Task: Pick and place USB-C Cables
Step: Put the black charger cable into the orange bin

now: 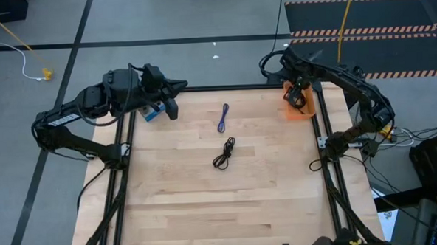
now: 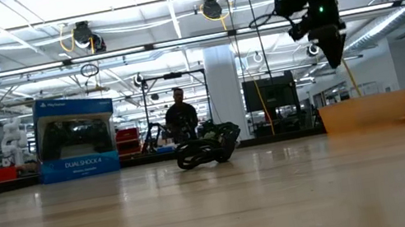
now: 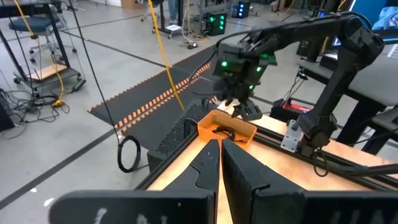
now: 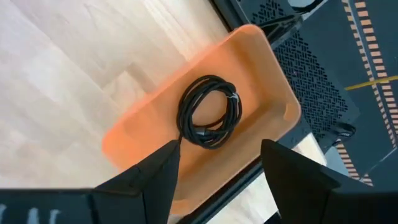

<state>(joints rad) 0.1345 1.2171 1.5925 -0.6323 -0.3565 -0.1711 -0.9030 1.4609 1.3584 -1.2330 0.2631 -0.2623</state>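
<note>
One black USB-C cable [image 4: 208, 112] lies coiled on the floor of the orange bin [image 4: 140, 127], at the table's far right corner [image 1: 300, 108]. My right gripper [image 4: 221, 146] hangs open above that bin [image 2: 330, 45], touching nothing. A second black cable [image 1: 224, 153] rests in a loose coil on the middle of the table [image 2: 207, 148]. The purple-blue cable [image 1: 223, 118] lies folded just beyond it. My left gripper [image 1: 173, 108] is shut and held off the table near the far left corner, pointing across at the bin [image 3: 227, 124].
A blue DualShock box [image 1: 151, 112] stands by the left gripper at the far left edge [image 2: 75, 137]. Black frame rails [image 1: 324, 144] run along the table's sides. A person [image 2: 181, 113] stands in the room beyond. Bare wood [image 1: 207, 204] spreads over the near half.
</note>
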